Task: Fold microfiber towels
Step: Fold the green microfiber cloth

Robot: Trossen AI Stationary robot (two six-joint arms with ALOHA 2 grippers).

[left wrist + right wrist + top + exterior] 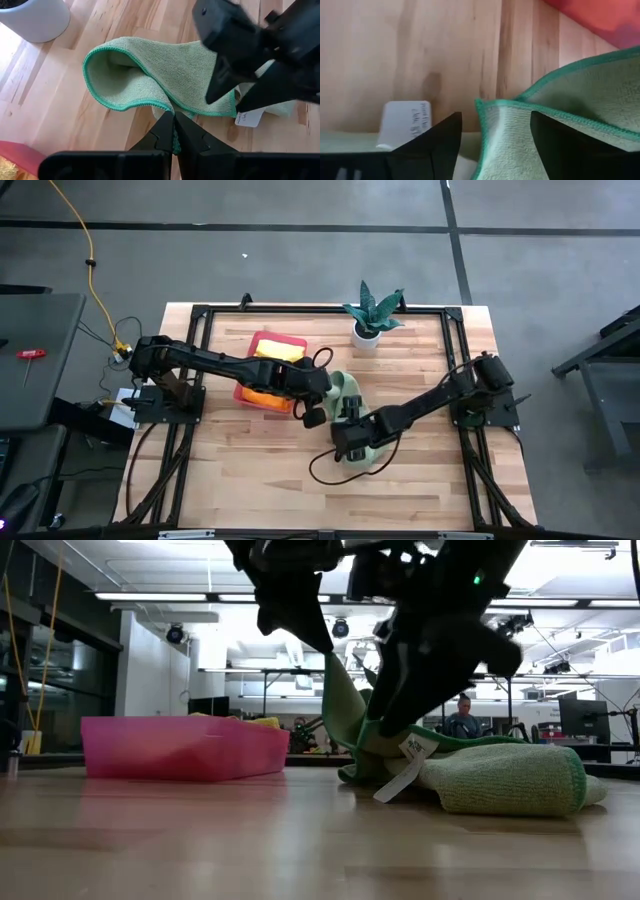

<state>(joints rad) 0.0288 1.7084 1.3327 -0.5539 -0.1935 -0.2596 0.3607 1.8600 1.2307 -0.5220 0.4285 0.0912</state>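
Note:
A pale green microfiber towel with a teal stitched hem lies crumpled at the table's middle. Most of it rests on the wood, and its white label hangs out near the front. My left gripper is shut on its hem and holds one flap raised. My right gripper is open and comes down slanting from the table's right, its fingers on either side of a hemmed corner of the same towel. In the high view it is just nearer than the left gripper. My left gripper pinches the towel's teal-stitched hem between its two fingers. The fingers slant down from the table's left. Whether it has one layer or several cannot be seen. The pinched flap stands lifted and curls over, while the rest of the towel lies slack on the table. My right gripper has the towel's corner between its open fingers; whether a finger touches the cloth, I cannot tell.
A pink tray with yellow and orange towels in it stands just left of the grippers, also seen low. A potted plant in a white pot stands at the far middle. Bare wood lies toward the near edge.

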